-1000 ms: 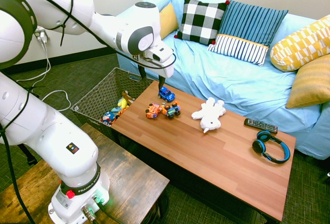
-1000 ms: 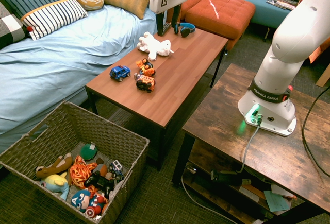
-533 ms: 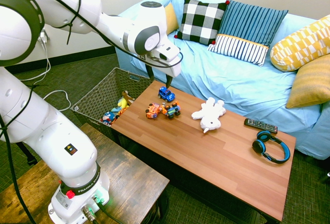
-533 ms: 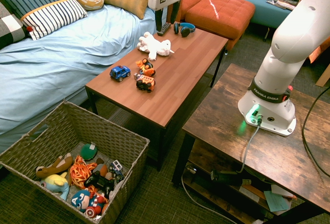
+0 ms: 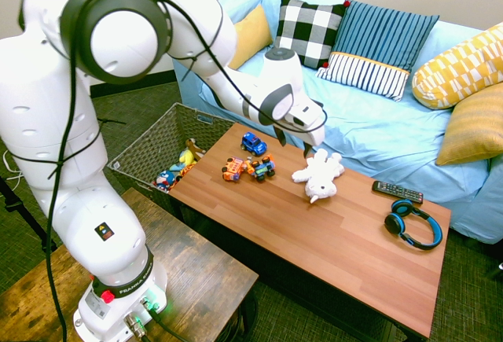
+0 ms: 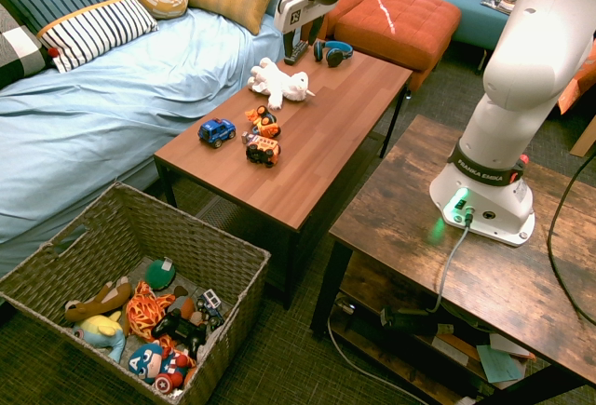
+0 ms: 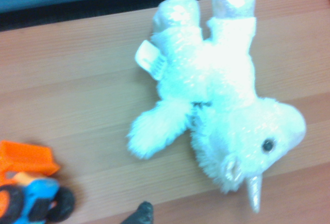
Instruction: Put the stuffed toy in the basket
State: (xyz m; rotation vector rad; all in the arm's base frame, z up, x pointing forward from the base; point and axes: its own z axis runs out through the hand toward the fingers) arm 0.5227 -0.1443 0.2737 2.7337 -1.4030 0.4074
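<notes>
The stuffed toy (image 5: 318, 175) lies flat on the wooden counter (image 5: 346, 240), limbs splayed, just below and slightly ahead of the gripper (image 5: 292, 145), whose fingers stand wide apart and hold nothing. In the wrist view the toy (image 7: 216, 100) fills the frame: white shaggy plush with a dark bead eye and a small shiny horn, soft enough to squash under a pinch, so the open spread suits its thick body. An orange and blue toy car (image 7: 31, 188) sits beside it, clear of the plush. The steep downward tilt of the hand reads as lining up for a top grasp. The basket (image 6: 121, 303), woven with sloping sides and already holding toys, stands on the floor beyond the counter's end, well away from the fingers.
</notes>
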